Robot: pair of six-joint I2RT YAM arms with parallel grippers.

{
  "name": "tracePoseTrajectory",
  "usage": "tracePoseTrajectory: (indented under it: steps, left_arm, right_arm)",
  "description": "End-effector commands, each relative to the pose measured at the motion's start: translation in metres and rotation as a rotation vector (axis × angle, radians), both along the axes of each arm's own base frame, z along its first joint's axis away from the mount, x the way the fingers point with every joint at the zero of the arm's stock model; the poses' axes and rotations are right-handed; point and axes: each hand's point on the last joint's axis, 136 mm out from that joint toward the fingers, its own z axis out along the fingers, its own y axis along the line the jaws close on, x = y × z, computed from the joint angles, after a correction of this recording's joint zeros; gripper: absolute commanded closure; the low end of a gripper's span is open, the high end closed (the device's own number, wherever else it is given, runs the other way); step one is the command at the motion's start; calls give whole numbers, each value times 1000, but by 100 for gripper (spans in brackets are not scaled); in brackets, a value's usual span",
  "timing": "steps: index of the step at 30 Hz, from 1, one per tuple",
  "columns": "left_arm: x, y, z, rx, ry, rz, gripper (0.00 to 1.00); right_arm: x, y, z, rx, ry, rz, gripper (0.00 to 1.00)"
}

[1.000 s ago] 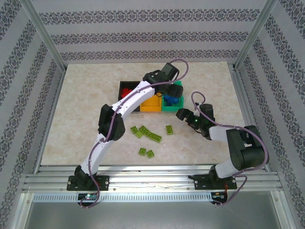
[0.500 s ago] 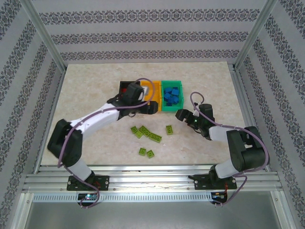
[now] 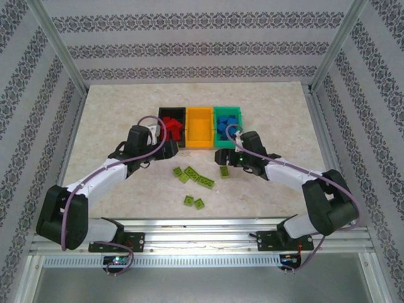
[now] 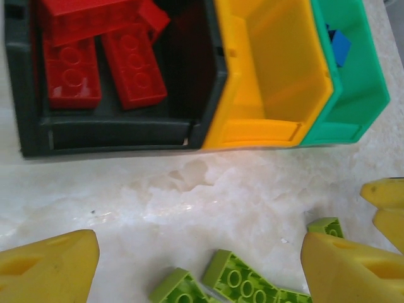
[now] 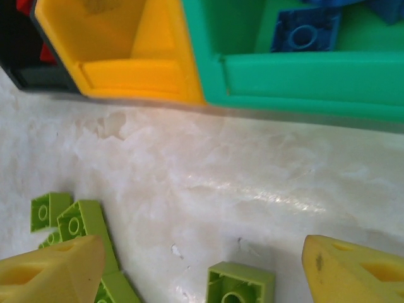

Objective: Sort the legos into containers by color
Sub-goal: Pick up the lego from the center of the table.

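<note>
Top external view: red legos fill the black bin and blue ones the green bin. The orange-yellow bin is bare, so the lime legos loose on the table likely belong there. The left gripper and right gripper hover low with jaws spread and empty, the right straddling one lime brick, probably lining up a pick.

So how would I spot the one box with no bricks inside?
On the far side of the table three bins stand in a row. Take the middle one, the orange-yellow bin. Its black neighbour holds red bricks, its green neighbour blue ones; it holds none.
</note>
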Motion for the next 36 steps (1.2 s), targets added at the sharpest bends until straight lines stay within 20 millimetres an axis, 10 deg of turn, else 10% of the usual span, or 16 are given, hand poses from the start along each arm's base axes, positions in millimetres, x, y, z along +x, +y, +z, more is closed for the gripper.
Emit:
tracePoseTrajectory:
  steps: [1, 14, 24, 36]
  left_arm:
    - [3, 5, 9, -53, -70, -13, 16]
    - [-10, 55, -15, -83, -148, 88, 16]
    - [-12, 51, -13, -143, -135, 66, 16]
    - [-11, 51, -17, -147, -131, 63, 15]
  right_arm:
    - [-24, -13, -18, -185, 72, 34, 18]
    - [-36, -2, -39, -361, 177, 79, 31]
    - [-32, 4, -57, -456, 224, 83, 47]
    - [-24, 13, -27, -451, 164, 105, 77]
